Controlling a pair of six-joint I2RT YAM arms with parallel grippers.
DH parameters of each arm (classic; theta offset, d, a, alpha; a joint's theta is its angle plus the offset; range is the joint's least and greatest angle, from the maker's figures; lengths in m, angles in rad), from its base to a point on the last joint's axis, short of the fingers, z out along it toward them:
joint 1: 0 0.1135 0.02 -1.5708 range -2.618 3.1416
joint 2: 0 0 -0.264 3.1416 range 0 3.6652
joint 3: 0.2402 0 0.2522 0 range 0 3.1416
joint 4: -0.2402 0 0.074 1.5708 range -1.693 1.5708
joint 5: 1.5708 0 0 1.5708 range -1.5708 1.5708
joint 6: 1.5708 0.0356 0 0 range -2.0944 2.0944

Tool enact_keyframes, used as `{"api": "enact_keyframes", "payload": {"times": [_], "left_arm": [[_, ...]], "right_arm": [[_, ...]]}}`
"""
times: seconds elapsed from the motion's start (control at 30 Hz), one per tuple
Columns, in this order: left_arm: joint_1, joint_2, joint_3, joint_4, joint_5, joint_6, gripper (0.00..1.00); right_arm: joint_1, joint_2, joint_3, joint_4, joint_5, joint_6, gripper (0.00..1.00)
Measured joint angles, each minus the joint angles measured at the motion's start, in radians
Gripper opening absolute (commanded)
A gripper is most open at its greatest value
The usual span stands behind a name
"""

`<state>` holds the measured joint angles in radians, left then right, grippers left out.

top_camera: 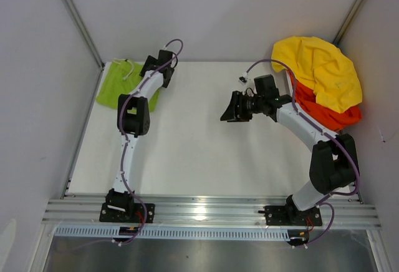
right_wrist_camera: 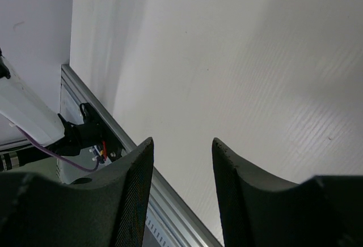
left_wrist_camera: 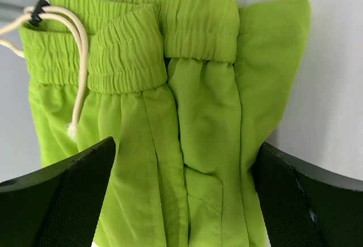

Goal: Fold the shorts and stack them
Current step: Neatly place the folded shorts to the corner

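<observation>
Seen from above, your lime-green shorts (top_camera: 112, 88) lie in the far left corner of the white desk (top_camera: 187, 153), gathered into a compact, roughly folded shape. Your left tool (top_camera: 161, 62) hangs at their far right corner. Its wrist view shows the fingers spread wide on either side of the cloth, pinching nothing. The elastic waistband (left_wrist_camera: 170, 37) is doubled over itself, and the white drawstring (left_wrist_camera: 79, 54) trails at the left.

The orange-red shorts (top_camera: 327, 116) sit in a loose heap at the far right edge, mostly covered by a yellow cloth (top_camera: 318, 66) bunched on top. Your right tool (top_camera: 234, 108) hovers over bare desk near the middle, well apart from that heap, its fingers parted and empty.

By my reading, the green pair is folded or close to it. The orange-red pair is not yet folded, and nothing is stacked. A white bin holds the orange-red and yellow clothes, but the stack will presumably go on the desk itself.
</observation>
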<state>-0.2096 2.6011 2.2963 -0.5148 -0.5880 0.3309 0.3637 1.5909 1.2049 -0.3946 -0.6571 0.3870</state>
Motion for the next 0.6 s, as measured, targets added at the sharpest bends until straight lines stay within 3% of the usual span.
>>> {"api": "enact_keyframes", "payload": {"times": [0.27, 0.6], "left_arm": [[0.081, 0.005, 0.023, -0.024, 0.043, -0.088, 0.99], [0.091, -0.001, 0.013, -0.019, 0.034, -0.149, 0.99]], "right_arm": [[0.001, -0.036, -0.034, -0.035, 0.002, -0.003, 0.49], [0.002, -0.056, -0.043, -0.043, 0.01, -0.003, 0.5]]}}
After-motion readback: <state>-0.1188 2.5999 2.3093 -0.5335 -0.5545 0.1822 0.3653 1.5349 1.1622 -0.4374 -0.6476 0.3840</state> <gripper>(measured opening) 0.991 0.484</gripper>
